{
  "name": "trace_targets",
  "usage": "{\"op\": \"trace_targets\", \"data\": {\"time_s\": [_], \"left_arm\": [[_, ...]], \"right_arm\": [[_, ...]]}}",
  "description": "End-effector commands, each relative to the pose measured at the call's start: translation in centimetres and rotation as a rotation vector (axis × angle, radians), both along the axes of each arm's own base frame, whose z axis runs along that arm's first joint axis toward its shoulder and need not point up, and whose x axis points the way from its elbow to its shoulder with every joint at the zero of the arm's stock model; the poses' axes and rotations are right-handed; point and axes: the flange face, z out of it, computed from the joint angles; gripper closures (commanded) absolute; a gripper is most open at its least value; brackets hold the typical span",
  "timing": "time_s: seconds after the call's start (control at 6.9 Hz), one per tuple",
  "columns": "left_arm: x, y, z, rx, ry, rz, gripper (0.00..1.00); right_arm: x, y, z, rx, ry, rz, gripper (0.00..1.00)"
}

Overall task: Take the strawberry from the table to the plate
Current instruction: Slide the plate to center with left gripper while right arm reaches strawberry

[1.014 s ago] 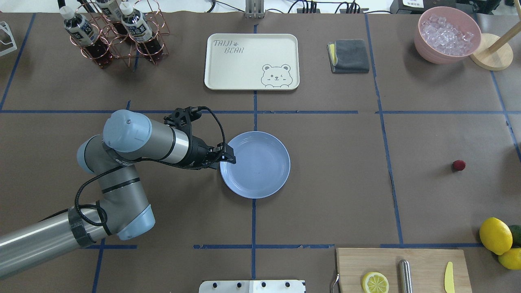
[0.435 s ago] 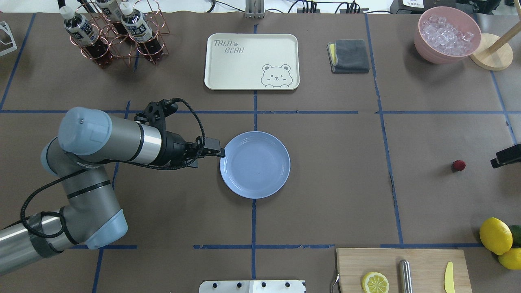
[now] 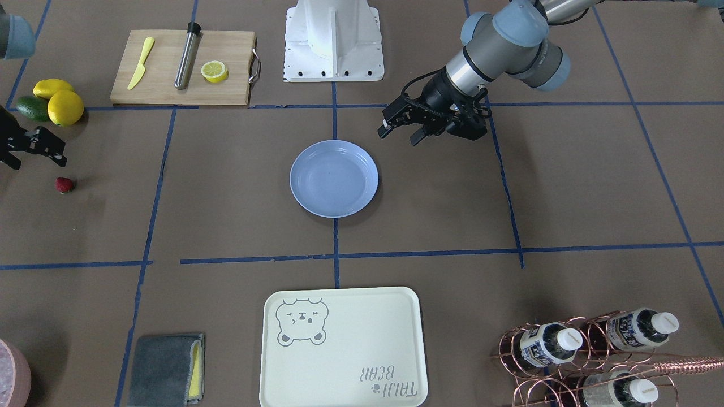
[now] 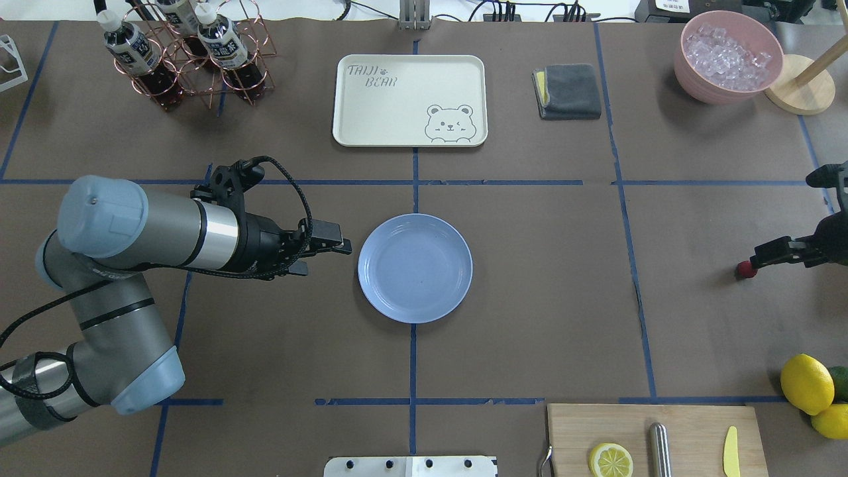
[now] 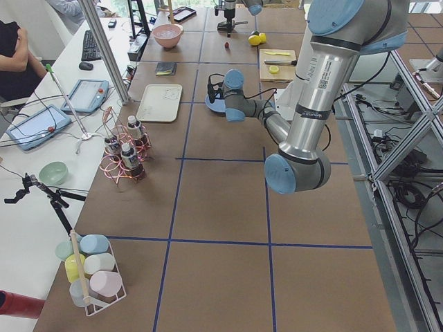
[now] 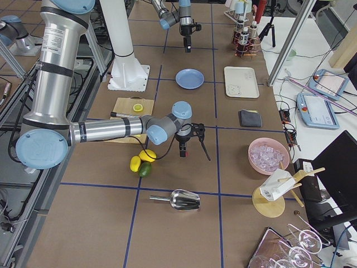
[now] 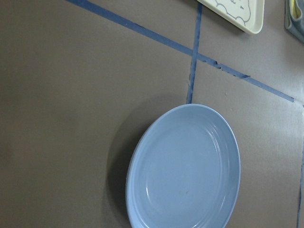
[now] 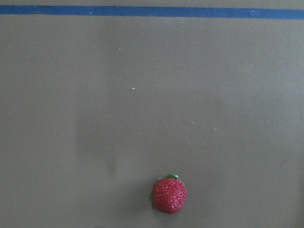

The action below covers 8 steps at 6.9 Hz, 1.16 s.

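The strawberry (image 3: 64, 185) lies on the table (image 4: 543, 298) far out on my right side, small and dark red; in the right wrist view the strawberry (image 8: 168, 195) sits low in the middle. My right gripper (image 3: 38, 164) hovers open just beside and above it, and from overhead one finger (image 4: 775, 253) partly covers the strawberry (image 4: 743, 270). The light-blue plate (image 4: 415, 267) rests empty at the table's middle, and it sits low in the left wrist view. My left gripper (image 3: 399, 134) is open and holds nothing, a short way off the plate's left edge.
A cream bear-print tray (image 4: 409, 99), a grey cloth (image 4: 568, 91) and a pink bowl of ice (image 4: 729, 56) line the far side. A copper bottle rack (image 4: 192, 53) stands far left. Lemons (image 4: 806, 383) and a cutting board (image 4: 652, 440) sit near right.
My left gripper has drawn back leftward off the plate's rim. My right gripper has come in from the right edge and now stands over the strawberry.
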Motion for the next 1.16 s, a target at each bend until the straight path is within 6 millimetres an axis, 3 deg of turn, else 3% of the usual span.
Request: {"op": "trace_targets", "data": {"time_s": [0.0, 0.29, 0.43, 0.72, 1.01], "left_arm": [[-0.3, 0.1, -0.4, 0.002, 0.009, -0.001, 0.0], [-0.4, 0.2, -0.4, 0.003, 0.01, -0.001, 0.0], [-0.4, 0.2, -0.4, 0.003, 0.01, -0.002, 0.0], [-0.4, 0.1, -0.4, 0.002, 0.01, -0.006, 0.0], [-0.4, 0.2, -0.4, 0.003, 0.01, -0.004, 0.0]], "right_arm": [[-3.1, -0.3, 0.9, 0.016, 0.015, 0.017, 0.06], [-3.1, -0.2, 4.4, 0.047, -0.012, 0.007, 0.08], [-3.4, -0.4, 4.8, 0.049, -0.021, 0.011, 0.15], [-3.3, -0.3, 4.6, 0.042, -0.032, 0.006, 0.46], [-3.3, -0.2, 4.5, 0.041, -0.034, 0.003, 1.0]]}}
